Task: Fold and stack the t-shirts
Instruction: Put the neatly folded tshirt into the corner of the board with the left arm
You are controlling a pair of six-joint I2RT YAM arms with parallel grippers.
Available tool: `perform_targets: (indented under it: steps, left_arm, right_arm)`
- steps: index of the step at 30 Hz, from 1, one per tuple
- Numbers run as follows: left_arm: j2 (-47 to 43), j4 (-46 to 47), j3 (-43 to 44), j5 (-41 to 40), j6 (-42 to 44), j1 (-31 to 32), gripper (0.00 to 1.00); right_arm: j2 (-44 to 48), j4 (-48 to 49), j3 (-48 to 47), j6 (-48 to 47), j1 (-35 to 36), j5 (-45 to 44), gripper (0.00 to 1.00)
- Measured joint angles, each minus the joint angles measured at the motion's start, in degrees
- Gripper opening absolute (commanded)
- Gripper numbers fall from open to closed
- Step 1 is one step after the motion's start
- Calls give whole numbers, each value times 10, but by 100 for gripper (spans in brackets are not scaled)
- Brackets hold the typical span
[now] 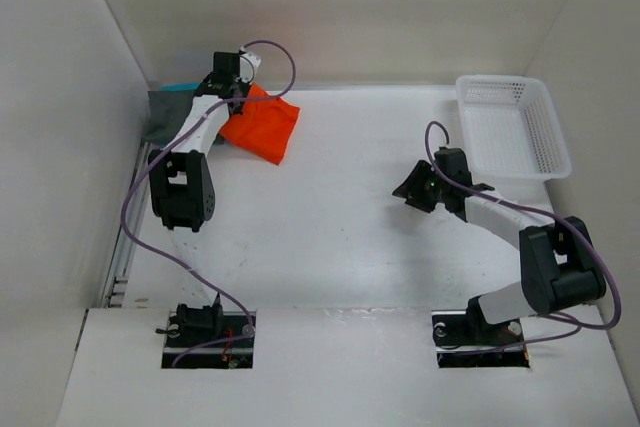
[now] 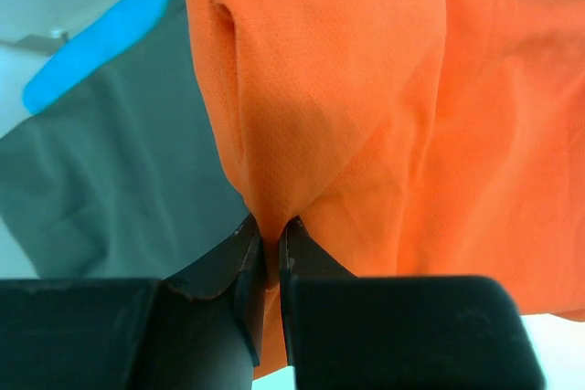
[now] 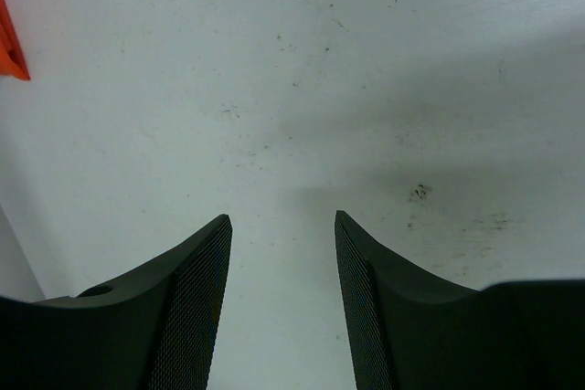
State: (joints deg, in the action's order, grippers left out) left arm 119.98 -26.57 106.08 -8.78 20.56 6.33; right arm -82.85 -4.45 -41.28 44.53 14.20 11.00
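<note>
Orange t-shirt (image 1: 265,129) overlaps grey t-shirt (image 1: 162,119) atop teal t-shirt (image 2: 108,36).

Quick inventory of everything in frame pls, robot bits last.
bright orange cloth t-shirt: 1, orange, far left of table, partly folded, overlapping the grey one
dark grey cloth t-shirt: 1, grey, far-left corner, under the orange one's edge
teal cloth t-shirt: 1, teal, only an edge showing beyond the grey
white plastic mesh basket: 1, white, far-right corner
white table: 1, white
left gripper: 1, black, shut on the orange fold
right gripper: 1, black, open, over table right of centre
</note>
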Motion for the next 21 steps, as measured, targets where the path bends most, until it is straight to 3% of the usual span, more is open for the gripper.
perform_targets:
  steps: [11,21]
  left_arm:
    - [24,-40,131,-10,22,-57,0]
    - [24,-86,180,36,16,-114,0]
  right_arm:
    - [24,0,25,-8,-15,1,54]
    - [38,-1,37,-10,-25,2,54]
